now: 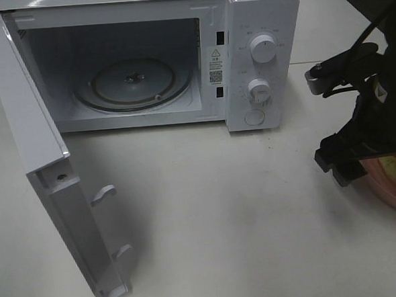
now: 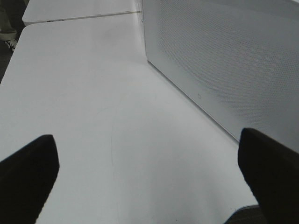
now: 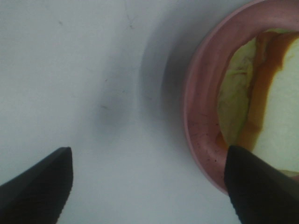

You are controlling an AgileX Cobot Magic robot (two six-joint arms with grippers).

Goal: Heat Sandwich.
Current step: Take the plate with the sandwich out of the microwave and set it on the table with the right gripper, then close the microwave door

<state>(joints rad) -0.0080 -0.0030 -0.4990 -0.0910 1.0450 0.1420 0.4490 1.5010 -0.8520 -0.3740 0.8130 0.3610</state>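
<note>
Microwave (image 1: 179, 55): on counter (image 1: 222, 221), door (image 1: 44, 164) swung open, turntable bare. Sandwich (image 3: 275, 93): on pink plate (image 3: 198, 116), counter's right edge. Right pincer (image 3: 147, 182): spread wide, empty, straddling plate rim. Left pincer (image 2: 147, 175): open, idle. Step: pickup; next, likely closing on the rim.

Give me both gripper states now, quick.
Left gripper: open, holding nothing.
Right gripper: open, empty, at the rim of the pink plate.
</note>
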